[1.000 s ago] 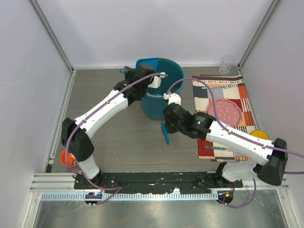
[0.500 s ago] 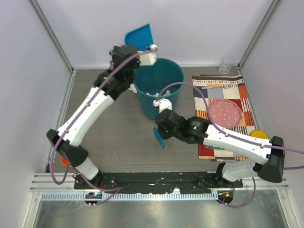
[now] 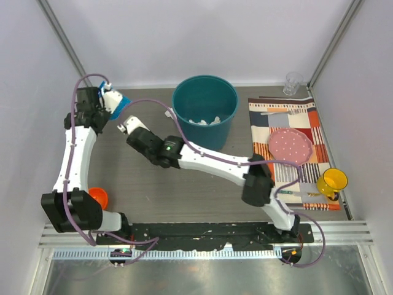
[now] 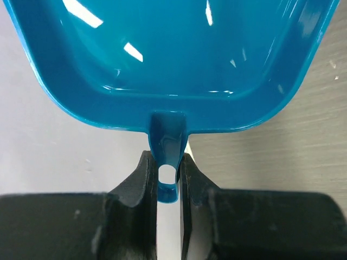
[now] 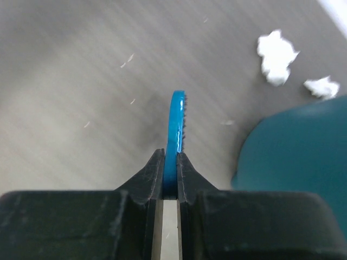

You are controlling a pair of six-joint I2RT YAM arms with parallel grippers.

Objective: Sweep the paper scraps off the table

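The left gripper [image 4: 167, 165] is clenching the dustpan [image 4: 173, 54] handle, and the right gripper [image 5: 169, 158] is squeezing the brush [image 5: 176, 116]. Two paper scraps [image 5: 276, 54] are lying on the table [image 5: 81, 81] just left of the teal bin [image 5: 293, 157]. They are looking light and soft, so they are probably needing gentle pushing, not pinching.

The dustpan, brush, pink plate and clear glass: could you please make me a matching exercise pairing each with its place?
1 dustpan
2 brush
3 pink plate
4 clear glass

A on the placemat
B clamped in the left hand
C by the far right corner of the table
D clamped in the right hand

Pairs: 1-B, 2-D, 3-A, 4-C.
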